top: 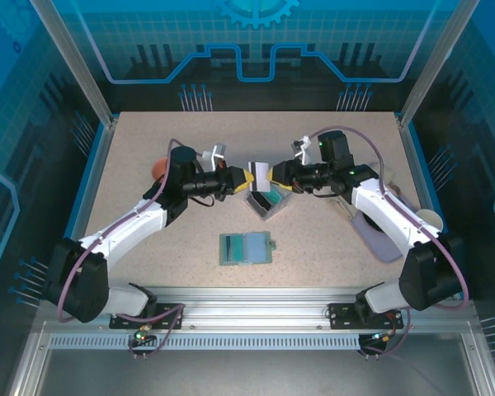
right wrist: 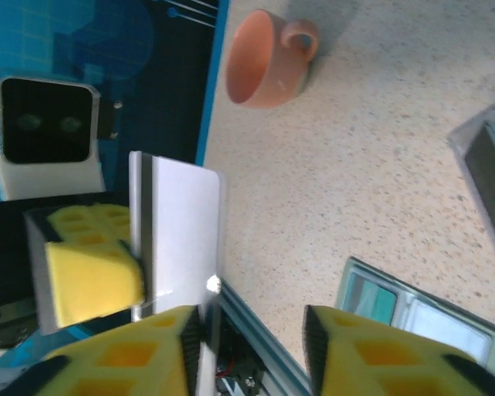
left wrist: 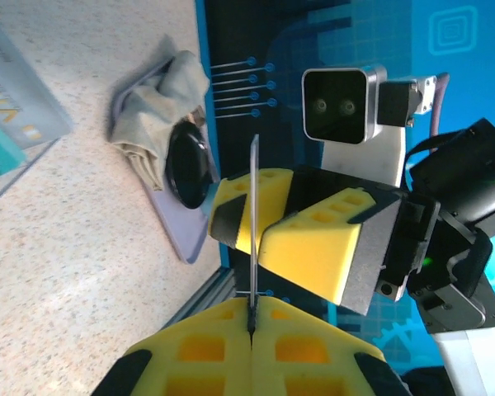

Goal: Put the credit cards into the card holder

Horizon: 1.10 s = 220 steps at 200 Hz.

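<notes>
Card holder point(top: 247, 247) lies open and flat nearest my bases, in the lower middle of the top view, with its long side running left to right. I cannot tell whether any slot is already filled.

Just beyond it sits a clear box point(top: 265, 202) with a dark card and a teal one inside.

Above the box my two arms meet tip to tip around a whitish card point(top: 261, 172). My left gripper point(left wrist: 252, 312) is clamped tight on one edge of it. In the left wrist view the card is a thin line rising from my fingertips at the lower middle of the frame. My right gripper point(right wrist: 252, 330) has its jaws parted. The card rests against one finger with a clear gap to the other, so that side is not gripping.

I judge this to be a handover between my arms, with the left one now carrying the card. Next, the right arm should back straight away without brushing the card. The left arm should then bring it down to the holder, line a card edge up with a slot mouth, and slide it in.

The card is off the table, broad face toward the right wrist camera and edge-on to the left. Its long axis runs up the frame in the top view, away from my bases. I cannot tell how far it tilts.

An orange cup point(top: 158, 167) sits at the left.
</notes>
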Tool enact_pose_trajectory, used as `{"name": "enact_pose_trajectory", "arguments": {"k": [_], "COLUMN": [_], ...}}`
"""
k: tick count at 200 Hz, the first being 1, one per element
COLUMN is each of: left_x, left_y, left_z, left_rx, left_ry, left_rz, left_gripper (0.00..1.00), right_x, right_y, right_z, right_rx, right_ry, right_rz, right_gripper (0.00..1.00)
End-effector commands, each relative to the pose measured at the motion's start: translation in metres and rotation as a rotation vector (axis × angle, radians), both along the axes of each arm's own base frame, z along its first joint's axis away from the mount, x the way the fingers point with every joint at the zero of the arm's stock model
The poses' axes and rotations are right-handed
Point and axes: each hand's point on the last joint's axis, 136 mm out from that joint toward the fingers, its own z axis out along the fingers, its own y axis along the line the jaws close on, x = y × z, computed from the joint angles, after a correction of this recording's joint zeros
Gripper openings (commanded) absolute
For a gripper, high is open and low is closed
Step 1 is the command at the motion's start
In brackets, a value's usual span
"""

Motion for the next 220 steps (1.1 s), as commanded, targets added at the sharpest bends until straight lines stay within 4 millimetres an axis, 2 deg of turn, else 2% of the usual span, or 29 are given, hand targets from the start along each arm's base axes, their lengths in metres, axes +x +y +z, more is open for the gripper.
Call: {"name": "enact_pose_trajectory", "arguments": {"k": [1, 23, 36, 57, 74, 83, 96, 111, 127, 149, 163, 180, 209, 220], "left_x": [-0.006, -0.023, -0.036, -0.055, -0.069, -0.074, -0.079, -0.082, -0.085, -0.087, -0.087, -0.087, -0.089, -0.089], "left_y": [0.022, 0.035, 0.038, 0.038, 0.039, 0.039, 0.037, 0.034, 0.029, 0.023, 0.023, 0.028, 0.035, 0.037], "left_z": [-0.03, -0.066, -0.087, -0.113, -0.134, -0.143, -0.151, -0.158, -0.162, -0.168, -0.174, -0.182, -0.189, -0.191], "left_rx": [0.147, 0.289, 0.308, 0.314, 0.355, 0.357, 0.342, 0.341, 0.345, 0.353, 0.372, 0.403, 0.44, 0.455], "left_ry": [0.093, 0.128, 0.155, 0.18, 0.201, 0.215, 0.225, 0.233, 0.234, 0.239, 0.249, 0.259, 0.257, 0.256], "left_rz": [0.073, 0.069, 0.053, 0.028, 0.01, 0.01, 0.009, 0.002, -0.017, -0.031, -0.031, -0.012, 0.004, 0.004], "left_gripper": [0.0, 0.0, 0.0, 0.0, 0.0, 0.0, 0.0, 0.0, 0.0, 0.0, 0.0, 0.0, 0.0, 0.0], "right_x": [-0.016, -0.034, -0.048, -0.065, -0.075, -0.081, -0.088, -0.092, -0.095, -0.101, -0.102, -0.102, -0.102, -0.102], "right_y": [-0.012, -0.021, -0.02, -0.026, -0.027, -0.02, -0.011, -0.011, -0.012, -0.001, 0.002, 0.0, -0.007, -0.008], "right_z": [-0.039, -0.082, -0.105, -0.138, -0.156, -0.162, -0.169, -0.178, -0.188, -0.2, -0.204, -0.207, -0.213, -0.214], "right_rx": [-0.153, -0.371, -0.483, -0.663, -0.742, -0.741, -0.758, -0.839, -0.905, -0.903, -0.91, -0.92, -0.939, -0.934], "right_ry": [0.061, 0.095, 0.104, 0.123, 0.125, 0.128, 0.141, 0.14, 0.16, 0.176, 0.182, 0.189, 0.202, 0.207], "right_rz": [-0.02, -0.02, 0.001, -0.008, 0.006, 0.036, 0.072, 0.078, 0.09, 0.134, 0.144, 0.14, 0.13, 0.131], "right_gripper": [0.52, 0.61, 0.66, 0.8, 0.85, 0.85, 0.85, 0.84, 0.81, 0.75, 0.67, 0.51, 0.43, 0.36]}}
